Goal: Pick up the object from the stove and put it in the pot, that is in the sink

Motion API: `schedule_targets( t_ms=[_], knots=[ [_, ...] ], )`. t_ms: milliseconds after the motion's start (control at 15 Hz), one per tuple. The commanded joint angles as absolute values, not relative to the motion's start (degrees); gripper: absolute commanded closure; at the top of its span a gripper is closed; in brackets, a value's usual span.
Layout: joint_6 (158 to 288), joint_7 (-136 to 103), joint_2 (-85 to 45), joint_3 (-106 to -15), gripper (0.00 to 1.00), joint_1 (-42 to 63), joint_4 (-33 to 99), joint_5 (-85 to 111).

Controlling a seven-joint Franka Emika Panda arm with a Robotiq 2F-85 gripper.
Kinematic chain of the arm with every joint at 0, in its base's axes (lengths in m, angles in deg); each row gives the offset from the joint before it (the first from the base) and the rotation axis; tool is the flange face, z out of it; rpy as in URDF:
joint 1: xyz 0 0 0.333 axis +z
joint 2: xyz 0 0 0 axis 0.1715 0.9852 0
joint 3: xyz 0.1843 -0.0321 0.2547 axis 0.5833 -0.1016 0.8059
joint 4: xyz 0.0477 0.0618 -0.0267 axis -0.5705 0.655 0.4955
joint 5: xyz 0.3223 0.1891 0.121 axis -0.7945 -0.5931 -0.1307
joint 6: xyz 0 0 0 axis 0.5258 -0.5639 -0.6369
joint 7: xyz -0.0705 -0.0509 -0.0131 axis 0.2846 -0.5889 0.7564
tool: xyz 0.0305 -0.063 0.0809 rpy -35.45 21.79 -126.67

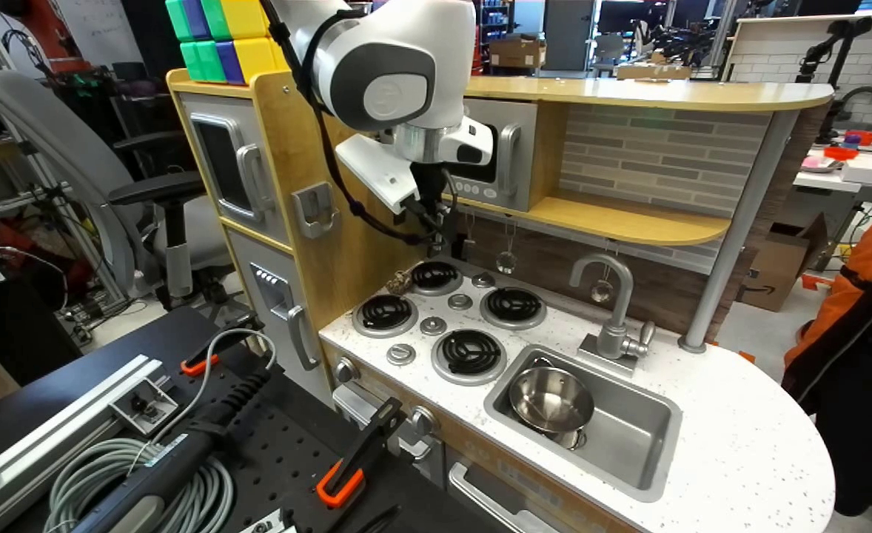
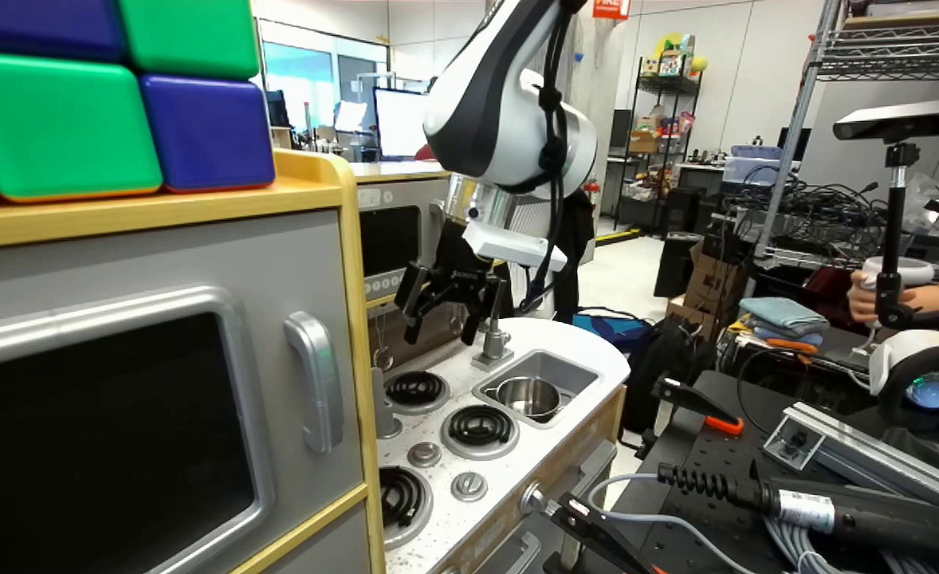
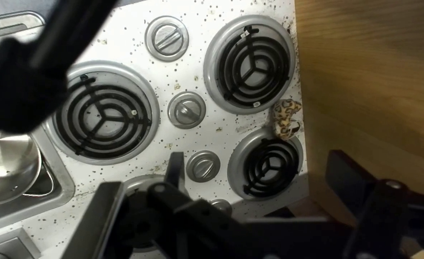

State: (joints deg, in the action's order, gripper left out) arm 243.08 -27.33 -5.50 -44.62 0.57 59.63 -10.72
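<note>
A small leopard-spotted object [image 3: 285,117] lies on the stove [image 3: 212,138] between two burners, near the wooden side panel; it overlaps the rim of a burner. It also shows in an exterior view [image 1: 399,283]; elsewhere the cabinet hides it. The shiny steel pot [image 1: 552,400] stands in the grey sink [image 1: 632,444] at its stove-side end; the pot also shows in an exterior view [image 2: 528,396] and partly in the wrist view [image 3: 8,172]. My gripper [image 3: 256,158] is open and empty, above the back of the stove [image 2: 441,331], apart from the object.
The wooden side panel [image 3: 370,72] rises beside the object. The microwave [image 1: 480,148] and shelf [image 1: 628,218] are close to the gripper. The tap [image 1: 614,311] stands behind the sink. Crystal ornaments [image 1: 506,261] hang under the shelf. A black table [image 1: 288,437] with tools stands in front.
</note>
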Motion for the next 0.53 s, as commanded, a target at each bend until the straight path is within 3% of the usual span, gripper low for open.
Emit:
schedule_targets(
  t_ms=[0,467],
  knots=[
    [243.18,-18.36,0.48,-49.38,0.00,6.80,55.33,-8.67],
    [244.74,-5.31,16.60,-51.92,0.00,16.35,42.40,-7.73]
  ],
)
